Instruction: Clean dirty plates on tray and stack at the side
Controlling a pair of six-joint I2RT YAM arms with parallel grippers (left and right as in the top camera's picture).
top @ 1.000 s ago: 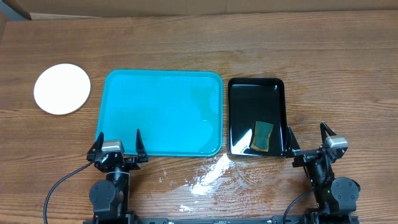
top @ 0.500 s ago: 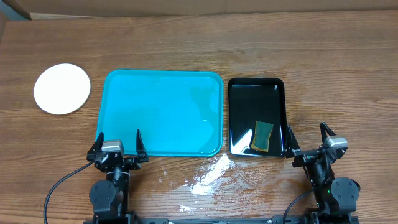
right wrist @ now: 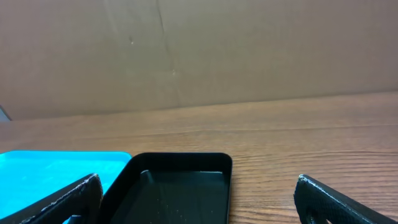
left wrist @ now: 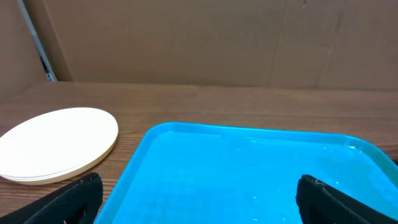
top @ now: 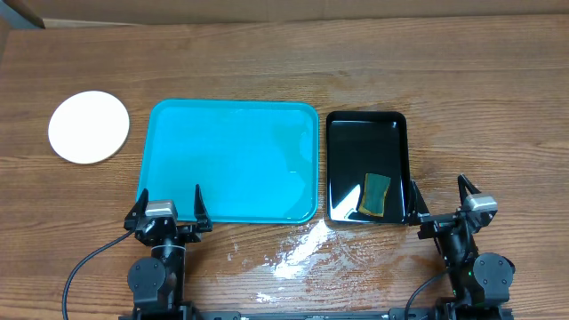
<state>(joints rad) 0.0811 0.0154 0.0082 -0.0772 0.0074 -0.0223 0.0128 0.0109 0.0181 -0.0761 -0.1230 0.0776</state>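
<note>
Jaws: left gripper (top: 169, 194) spread wide, nothing between the fingers. Right gripper (top: 437, 185) likewise spread wide, nothing held. Both sit at the near edge of the table (top: 356, 62), pointing away from the arm bases.

Table: brown wood grain, a cardboard wall behind it in both wrist views.

Tray (top: 231, 160): turquoise, centre of the table, long side across. Faint wet glints on its right half. The left gripper's fingers stand over its near left edge; from the left wrist the tray fills the space ahead between the fingers.

Black tray (top: 356, 147): glossy, just right of the tray, narrow gap between them, short side across. The right gripper stands by its near right corner.

Plates (top: 88, 126): stacked on the table left of the tray, apart from it. Top plate white and looks clean. The left wrist view shows layered rims at the edge; exact count unclear.

Wet patch (top: 298, 249): whitish smear on the table between the arms, just below the tray's near right corner.

Sponge (top: 376, 193): yellow-green, lying flat in the black tray's near right part.
</note>
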